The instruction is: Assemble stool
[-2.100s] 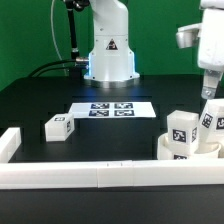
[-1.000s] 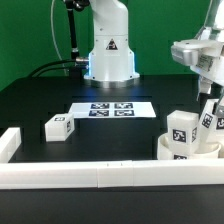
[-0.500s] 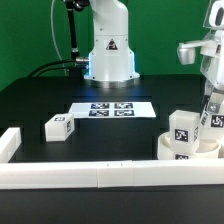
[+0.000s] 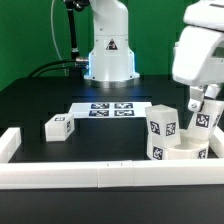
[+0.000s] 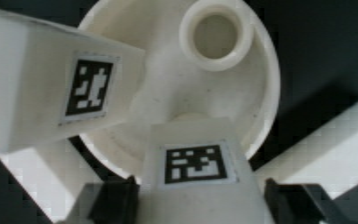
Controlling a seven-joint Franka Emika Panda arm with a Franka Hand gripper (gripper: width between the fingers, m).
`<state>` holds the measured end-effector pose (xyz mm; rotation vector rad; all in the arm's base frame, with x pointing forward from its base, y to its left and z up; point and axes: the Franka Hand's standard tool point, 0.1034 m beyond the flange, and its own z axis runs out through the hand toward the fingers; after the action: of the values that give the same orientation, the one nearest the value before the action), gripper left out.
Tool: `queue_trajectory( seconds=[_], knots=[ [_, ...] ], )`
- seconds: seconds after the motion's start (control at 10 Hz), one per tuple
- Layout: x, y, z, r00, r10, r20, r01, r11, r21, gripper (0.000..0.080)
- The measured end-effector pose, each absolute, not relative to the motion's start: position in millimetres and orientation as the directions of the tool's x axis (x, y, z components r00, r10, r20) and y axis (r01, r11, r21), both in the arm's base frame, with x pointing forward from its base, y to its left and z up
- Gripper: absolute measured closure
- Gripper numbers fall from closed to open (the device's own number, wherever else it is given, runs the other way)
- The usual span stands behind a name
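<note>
Leg [image 5: 197, 165] on seat [image 5: 176, 90] stands between fingers [image 5: 108, 205]; they clamp it.

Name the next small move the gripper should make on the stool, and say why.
Probably keep the gripper closed on the leg between its fingers and twist it down into the seat. The fingers press against that leg with no gaps, so a firm grip is likely.
</note>
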<state>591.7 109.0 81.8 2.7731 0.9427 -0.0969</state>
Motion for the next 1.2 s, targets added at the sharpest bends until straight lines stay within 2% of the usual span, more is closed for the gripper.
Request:
queue_trajectory(
  seconds=[0.1, 0.2, 0.3, 0.7, 0.8, 0.9, 1.1, 1.2],
  knots=[
    [594, 110, 81.6, 0.898, 0.425, -0.117, 0.44, -0.883, 0.163, 0.0459],
    [604, 110, 82.1, 0.965, 0.24, -0.102, 0.251, -0.961, 0.116, 0.0459],
    [612, 105, 83.7, 0.981, 0.173, -0.084, 0.182, -0.978, 0.104, 0.0459],
    [610, 107, 81.6, 0.997, -0.058, -0.06, -0.05, -0.991, 0.121, 0.0459],
    [612, 104, 81.6, 0.969, -0.241, -0.046, -0.235, -0.966, 0.11, 0.0459],
    [617, 103, 81.1, 0.874, -0.484, -0.037, -0.479, -0.873, 0.088, 0.0459],
    [633, 100, 79.8, 0.65, -0.759, -0.032, -0.76, -0.649, -0.036, 0.0459],
    [634, 99, 79.6, 0.57, -0.82, -0.041, -0.821, -0.569, -0.043, 0.0459]
  ],
)
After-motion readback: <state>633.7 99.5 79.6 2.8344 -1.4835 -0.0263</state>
